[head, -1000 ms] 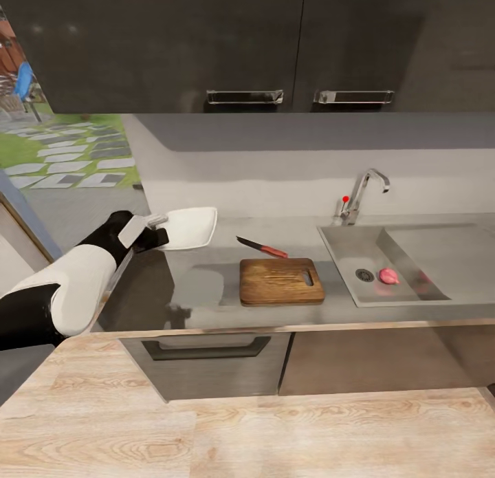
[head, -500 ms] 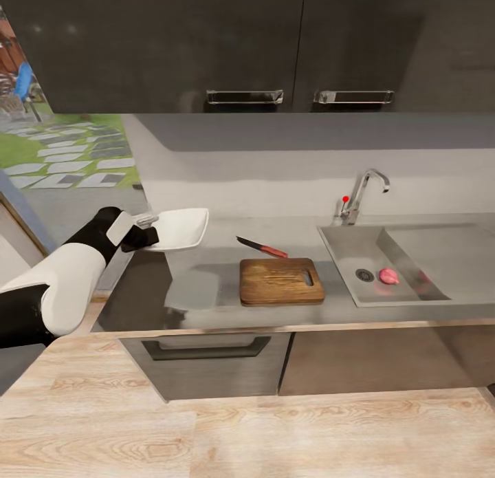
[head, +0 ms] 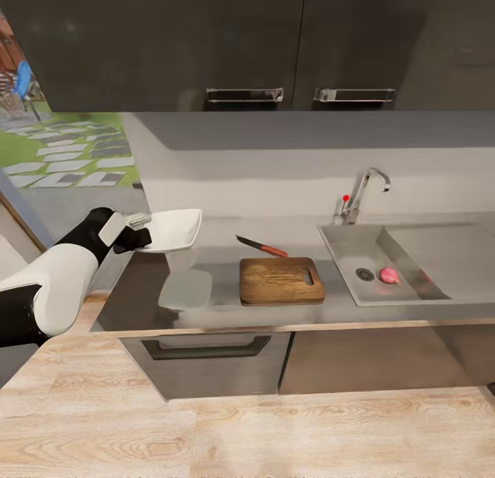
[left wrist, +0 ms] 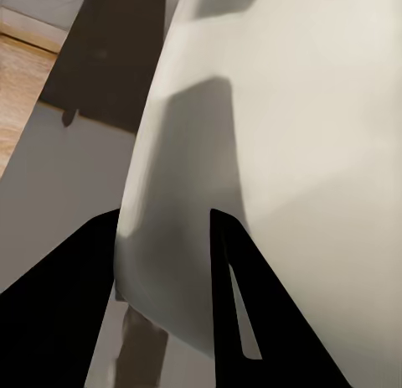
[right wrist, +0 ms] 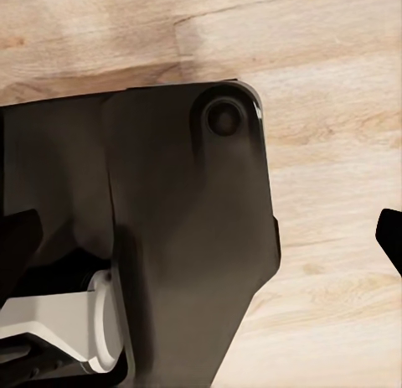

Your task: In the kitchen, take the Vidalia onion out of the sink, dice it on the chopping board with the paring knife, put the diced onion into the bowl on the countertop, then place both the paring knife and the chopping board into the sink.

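My left gripper (head: 141,223) is shut on the rim of the white bowl (head: 172,230) and holds it in the air over the left end of the grey countertop (head: 220,306). In the left wrist view the two dark fingers (left wrist: 230,271) clamp the bowl's edge (left wrist: 276,153). The chopping board (head: 280,280) lies in the middle of the countertop, and the red-handled paring knife (head: 261,246) rests just behind it. The pinkish Vidalia onion (head: 389,275) sits in the sink (head: 344,251) beside the drain. My right gripper (right wrist: 201,237) hangs open over the floor.
A chrome tap (head: 361,192) stands behind the sink. Dark wall cabinets (head: 275,45) hang above. The bowl's pale reflection (head: 185,289) shows on the countertop. The right wrist view has the robot's dark base (right wrist: 167,237) over the light wood floor (right wrist: 335,153).
My left arm has lifted the bowl off the countertop and drawn it a little to the left. Board, knife and onion have not moved.
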